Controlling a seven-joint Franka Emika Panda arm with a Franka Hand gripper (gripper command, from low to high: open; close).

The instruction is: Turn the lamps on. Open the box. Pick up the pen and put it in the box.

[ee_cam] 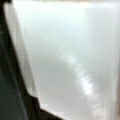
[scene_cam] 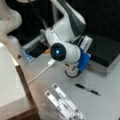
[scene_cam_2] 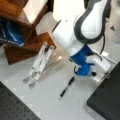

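Beside the closed box, gripper state unreadable; pen lies loose on tabletop, could get knocked.

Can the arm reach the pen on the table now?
Probably yes. The pen lies alone on the table, apart from the white strips and box; nothing covers it.

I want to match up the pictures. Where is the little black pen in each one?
Front view: the pen lies on the table at lower right, below the gripper.
Front view: the pen lies just below centre, slanted, left of the box.
Wrist view: no pen shows, only a pale surface.
Shared landmark: the white strips lie near the pen in both front views.
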